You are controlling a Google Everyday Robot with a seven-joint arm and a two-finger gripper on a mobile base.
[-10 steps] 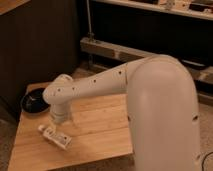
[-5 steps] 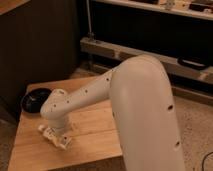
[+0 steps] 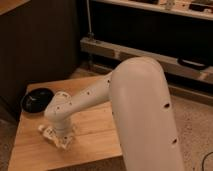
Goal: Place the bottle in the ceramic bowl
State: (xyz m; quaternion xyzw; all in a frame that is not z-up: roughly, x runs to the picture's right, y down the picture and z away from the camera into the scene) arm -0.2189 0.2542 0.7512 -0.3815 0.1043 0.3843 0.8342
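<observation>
The black glossy ceramic bowl (image 3: 36,100) sits at the far left corner of the wooden table (image 3: 95,140). The white bottle (image 3: 45,131) lies on its side on the table in front of the bowl, partly covered by the gripper; both its ends show. My gripper (image 3: 59,139) points down at the end of the white arm (image 3: 130,100) and is right over the bottle, a little above table height. Whether it touches the bottle is hidden.
A dark cabinet wall (image 3: 40,45) stands behind the table. A metal shelf rail (image 3: 150,57) runs along the back right. Speckled floor (image 3: 195,125) lies to the right of the table. The table's front edge is close to the gripper.
The arm has swung lower and closer to the camera. The gripper has come down over the bottle, which now shows less. The bowl has not moved.
</observation>
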